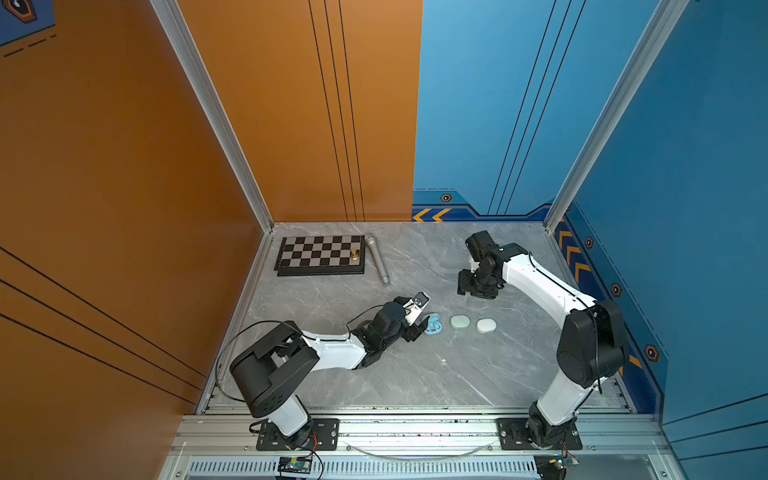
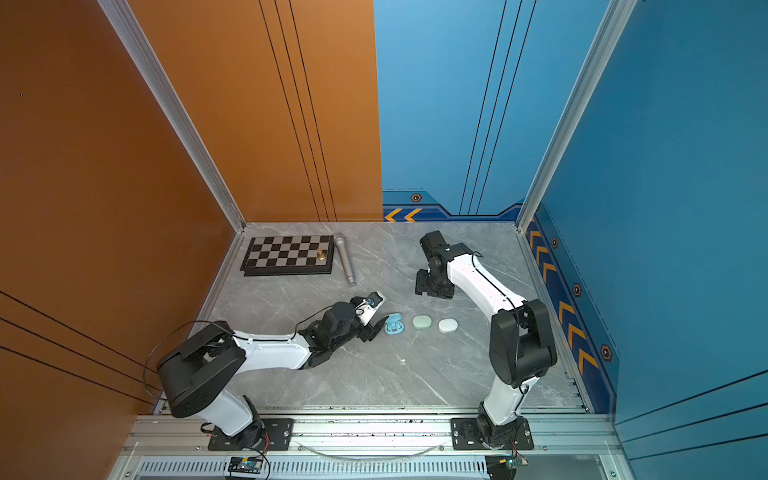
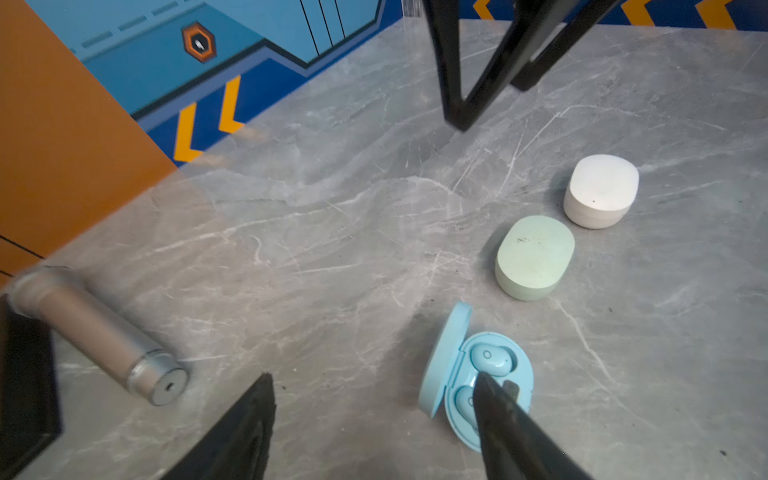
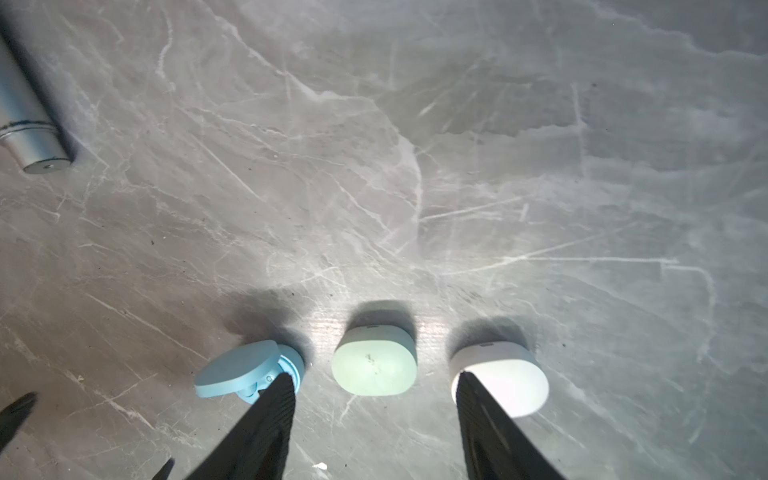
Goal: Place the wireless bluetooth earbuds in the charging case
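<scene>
Left gripper [image 3: 372, 376] is hovering spread, one finger [image 3: 511, 428] covering part of the open blue case [image 3: 444, 361], earbuds [image 3: 492, 359] sitting inside (both pale blue). Mint case [image 3: 536, 255] and white case [image 3: 602, 189] are lying shut beside it; right gripper [image 4: 374, 376] is hovering spread, empty.

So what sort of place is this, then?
Most likely a robot test booth: a left arm and right arm bolted to an aluminium rail, boxed in by panel walls, with odd props: chessboard, microphone, open blue earbud case.

Three cases [image 3: 536, 255] (one open) — two earbuds [image 3: 492, 359], one microphone [image 3: 95, 332]
</scene>
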Motion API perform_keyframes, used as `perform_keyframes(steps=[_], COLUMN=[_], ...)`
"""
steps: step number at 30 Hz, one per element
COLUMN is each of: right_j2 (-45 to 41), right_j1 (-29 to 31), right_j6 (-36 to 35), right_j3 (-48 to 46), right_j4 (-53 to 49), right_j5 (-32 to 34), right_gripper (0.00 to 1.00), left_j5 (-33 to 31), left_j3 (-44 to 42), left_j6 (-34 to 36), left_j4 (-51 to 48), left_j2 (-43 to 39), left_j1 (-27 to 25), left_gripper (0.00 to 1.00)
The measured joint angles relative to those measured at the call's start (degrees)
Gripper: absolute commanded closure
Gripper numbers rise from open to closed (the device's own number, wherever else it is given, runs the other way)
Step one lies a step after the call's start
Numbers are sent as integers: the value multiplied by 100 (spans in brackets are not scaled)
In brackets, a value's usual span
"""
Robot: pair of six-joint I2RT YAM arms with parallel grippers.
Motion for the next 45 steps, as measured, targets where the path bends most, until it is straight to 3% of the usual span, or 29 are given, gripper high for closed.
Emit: perform_keyframes(steps=[1, 9, 17, 29, 34, 41, 45], right_j2=[107, 883, 942, -258, -1084, -2415, -3123], right_j1=[109, 942, 1349, 1449, 946, -857, -1598], right_j6=[-85, -710, -848, -697, -719, -881, -1390], right_j3=[79, 334, -44, -1300, -1720, -3097, -4242], right_j4=[42, 426, 761, 1246, 2087, 3801, 4743], right_j5=[20, 162, 197, 374, 107, -42, 94], right_gripper=[35, 37, 37, 37, 38, 40, 38], left_j5=[-96, -713, -1086, -1292, -1469, -1545, -1547], left_j3=[-9, -15, -195, -273, -472, -920, -1207], left_j6=[-2, -142, -455, -1139, -1480, -1589, -1547], left_j4=[-90, -1021, -1923, -2481, -2614, -2535, -2361], left_j2=[-238, -1755, -2667, -3324, -3456, -3429, -3058], left_j1=[0, 87, 452, 1506, 2319, 3711, 3991], left_gripper=[1, 2, 2, 2, 2, 2, 2])
